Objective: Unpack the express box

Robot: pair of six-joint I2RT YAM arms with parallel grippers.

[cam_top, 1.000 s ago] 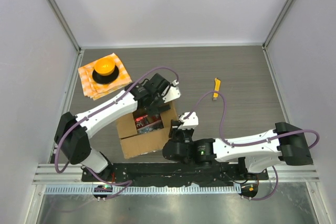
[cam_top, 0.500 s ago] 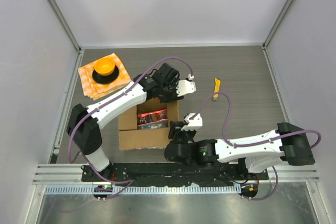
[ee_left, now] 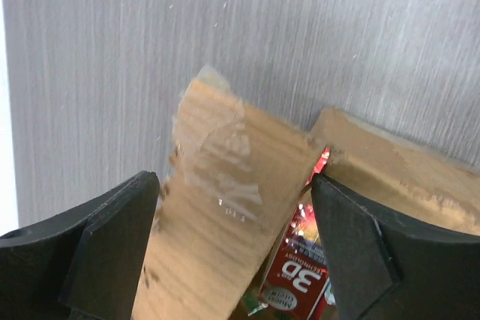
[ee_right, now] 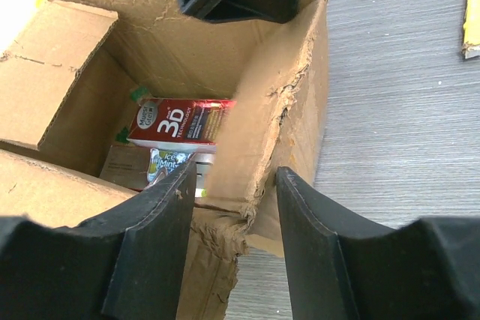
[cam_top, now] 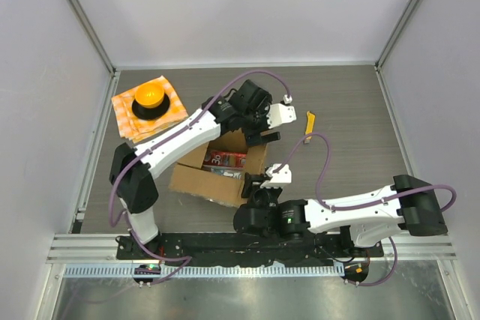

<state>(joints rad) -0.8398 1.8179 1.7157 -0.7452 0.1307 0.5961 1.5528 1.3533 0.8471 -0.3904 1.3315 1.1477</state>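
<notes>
Near the bench's [cam_top: 345, 103] middle, left gripper [ee_left: 234, 192] gapes over the box's [cam_top: 199, 181] far flap [ee_left: 225, 148], right gripper [ee_right: 234, 174] likewise astride its right wall [ee_right: 300, 95], apparently baring the packets [ee_right: 176, 121].

A red packet [ee_right: 178, 121] in the box [ee_right: 75, 31] reads "3D"; the silver packet [ee_right: 168, 162] beneath seems to read "Mint".

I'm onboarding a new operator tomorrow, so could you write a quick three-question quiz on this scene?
1. True or false: the express box is taped shut.
2. What lies inside the box? A: a yellow cutter. B: a red 3D packet. C: an orange cloth.
3. Which part of the box shows between the fingers of the right tool?
Key: 1 false, its flaps stand open. 2 B. 3 The torn edge of a side wall.
</notes>
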